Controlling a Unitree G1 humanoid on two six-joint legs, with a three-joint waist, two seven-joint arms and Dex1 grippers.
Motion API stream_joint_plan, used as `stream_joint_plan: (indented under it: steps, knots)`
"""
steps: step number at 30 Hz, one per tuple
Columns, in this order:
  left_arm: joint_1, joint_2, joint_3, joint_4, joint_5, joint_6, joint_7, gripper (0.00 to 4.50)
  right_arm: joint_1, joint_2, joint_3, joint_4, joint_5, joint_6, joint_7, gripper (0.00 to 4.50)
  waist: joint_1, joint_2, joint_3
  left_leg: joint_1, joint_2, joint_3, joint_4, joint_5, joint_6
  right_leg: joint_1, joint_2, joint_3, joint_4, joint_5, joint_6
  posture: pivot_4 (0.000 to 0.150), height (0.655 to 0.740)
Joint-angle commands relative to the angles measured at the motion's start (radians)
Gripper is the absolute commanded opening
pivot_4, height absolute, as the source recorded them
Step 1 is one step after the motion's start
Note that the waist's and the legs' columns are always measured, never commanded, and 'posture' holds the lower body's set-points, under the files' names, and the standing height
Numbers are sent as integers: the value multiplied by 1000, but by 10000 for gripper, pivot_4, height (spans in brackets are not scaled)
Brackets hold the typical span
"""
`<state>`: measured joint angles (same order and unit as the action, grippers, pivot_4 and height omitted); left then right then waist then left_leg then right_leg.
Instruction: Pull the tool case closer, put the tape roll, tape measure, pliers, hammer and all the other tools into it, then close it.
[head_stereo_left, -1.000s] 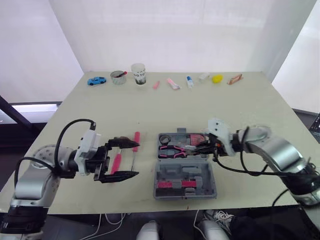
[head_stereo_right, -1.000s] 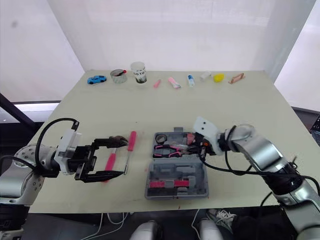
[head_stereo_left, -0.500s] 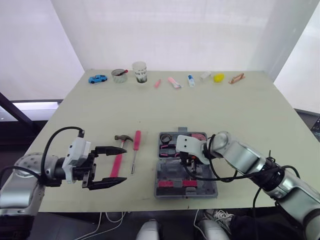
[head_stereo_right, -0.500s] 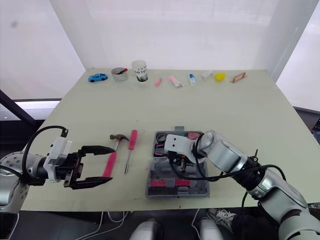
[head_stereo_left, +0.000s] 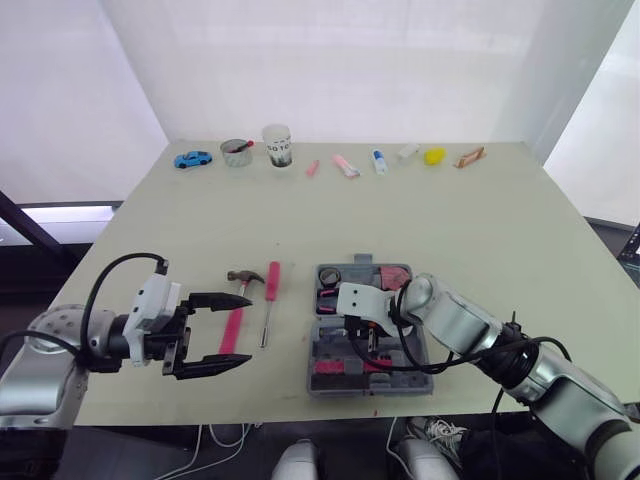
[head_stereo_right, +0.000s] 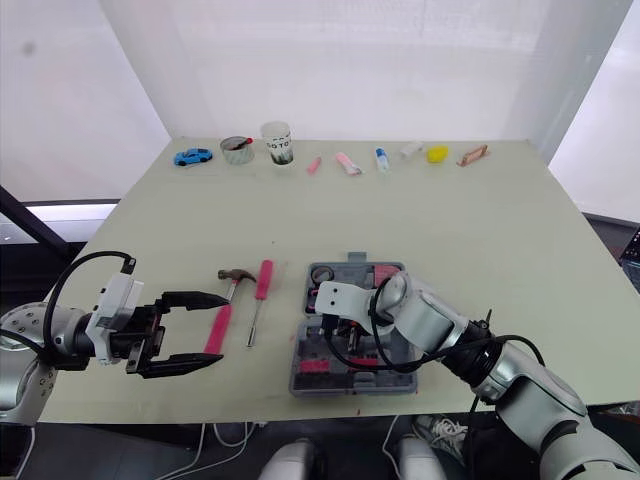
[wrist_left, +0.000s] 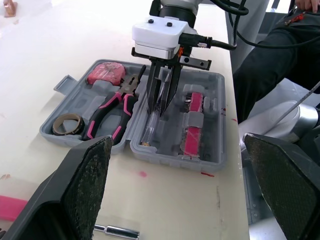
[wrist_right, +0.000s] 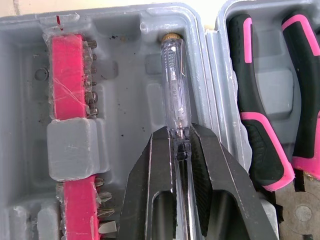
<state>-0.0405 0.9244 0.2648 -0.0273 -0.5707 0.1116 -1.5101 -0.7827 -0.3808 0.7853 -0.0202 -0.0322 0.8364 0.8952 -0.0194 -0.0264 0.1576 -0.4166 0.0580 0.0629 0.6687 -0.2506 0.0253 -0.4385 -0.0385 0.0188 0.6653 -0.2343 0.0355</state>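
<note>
The grey tool case (head_stereo_left: 420, 372) lies open near the table's front edge. Its far half holds the pink-handled pliers (wrist_left: 112, 111), the tape roll (wrist_left: 67, 123) and the pink tape measure (wrist_left: 106, 73). My right gripper (head_stereo_left: 367, 336) is over the near half, shut on a clear tester screwdriver (wrist_right: 174, 95) that lies in a slot beside the pink bit strips (wrist_right: 67, 75). Left of the case lie the pink-handled hammer (head_stereo_left: 234, 320) and a pink screwdriver (head_stereo_left: 271, 282). My left gripper (head_stereo_left: 246, 330) stands open just left of the hammer's handle, holding nothing.
Along the table's far edge stand a blue toy car (head_stereo_left: 193, 159), a metal tin (head_stereo_left: 236, 152), a paper cup (head_stereo_left: 277, 146) and several small items, ending in a copper-pink one (head_stereo_left: 434, 156). Bare tabletop stretches between that row and the case.
My right gripper has swung from the case's right side across to its near half, carrying the clear tester. My left gripper drew back from the hammer, then stayed still.
</note>
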Motion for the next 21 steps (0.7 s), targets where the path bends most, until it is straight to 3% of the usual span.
stream_joint_plan:
  steps: [1,3,5,20,21]
  knots:
    - [-11,17,9,-19,-10,2,-15,45000,7,8,-11,-11,-14,-39,7,9799,0,0,0,0,0,0,0,0,0,0,0,0,0,0,0,1500,7400]
    - [-10,16,10,-20,-13,10,-13,45000,11,-7,-16,-36,-15,-50,24,16241,0,0,0,0,0,0,0,0,0,0,0,0,0,0,0,1500,7400]
    - [-8,14,14,-21,-14,15,-8,45000,14,-16,-31,-54,-23,-63,22,25517,2,0,0,0,0,0,0,0,0,0,0,0,0,0,0,1500,7400]
    - [-35,4,4,-5,-10,13,-8,45000,45,-31,-131,-132,-2,-90,30,25517,3,0,0,0,0,0,0,0,0,0,0,0,0,0,0,1500,7400]
    - [-36,4,3,-6,-10,14,-7,45000,55,-36,-134,-135,1,-99,33,23139,3,0,0,0,0,0,0,0,0,0,0,0,0,0,0,1500,7400]
